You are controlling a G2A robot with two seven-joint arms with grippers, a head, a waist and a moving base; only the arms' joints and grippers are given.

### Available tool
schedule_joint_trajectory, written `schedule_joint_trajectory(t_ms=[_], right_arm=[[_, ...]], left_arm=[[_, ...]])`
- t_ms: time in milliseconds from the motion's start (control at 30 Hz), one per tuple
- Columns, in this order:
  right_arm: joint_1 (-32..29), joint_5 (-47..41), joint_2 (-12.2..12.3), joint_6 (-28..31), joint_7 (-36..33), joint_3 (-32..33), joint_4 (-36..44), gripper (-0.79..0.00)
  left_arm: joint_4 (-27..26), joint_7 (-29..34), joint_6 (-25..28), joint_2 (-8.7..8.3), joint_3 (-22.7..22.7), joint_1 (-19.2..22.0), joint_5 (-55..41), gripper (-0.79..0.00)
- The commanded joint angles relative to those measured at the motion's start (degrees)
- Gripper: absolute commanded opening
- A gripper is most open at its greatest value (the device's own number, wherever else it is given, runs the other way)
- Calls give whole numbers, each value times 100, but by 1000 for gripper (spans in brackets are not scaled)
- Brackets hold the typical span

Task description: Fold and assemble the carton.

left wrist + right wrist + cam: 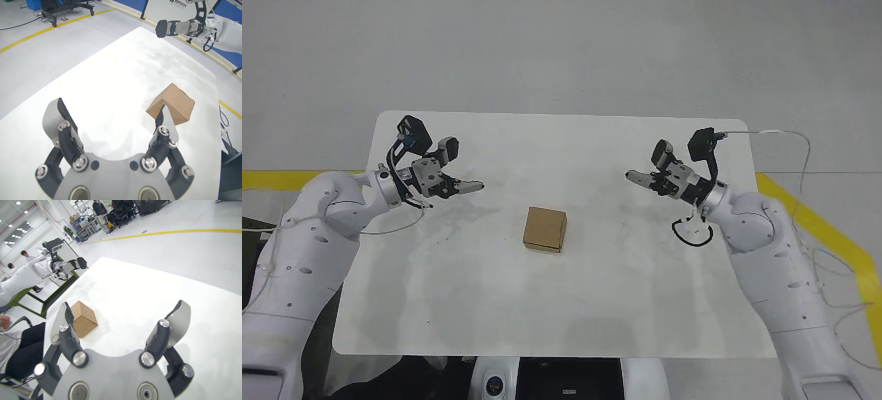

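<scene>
Carton (544,229) closed, cube-like, slightly askew at table (642,300) centre; left fingers (53,115) and right fingers (182,315) spread, empty.

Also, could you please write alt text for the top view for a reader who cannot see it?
A brown carton, closed into a cube, sits near the middle of a white table. The left pincer and right pincer, both open and empty, flank it at a distance.
</scene>
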State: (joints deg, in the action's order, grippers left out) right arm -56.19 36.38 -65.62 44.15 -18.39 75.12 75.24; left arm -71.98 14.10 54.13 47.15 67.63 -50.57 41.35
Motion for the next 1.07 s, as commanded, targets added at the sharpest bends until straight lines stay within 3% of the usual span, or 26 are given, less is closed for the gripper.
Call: schedule_joint_trajectory(t_ms=[0, 367, 1033], right_arm=[[-100, 370, 28, -161, 248, 149, 139, 0], [-432, 1359, 142, -647, 843, 671, 744, 0], [-432, 1358, 142, -647, 843, 671, 744, -1]], left_arm=[[42, -2, 25, -2, 36, 40, 21, 0], [234, -112, 25, -8, 265, 173, -126, 0], [234, -112, 25, -8, 265, 173, -127, -1]])
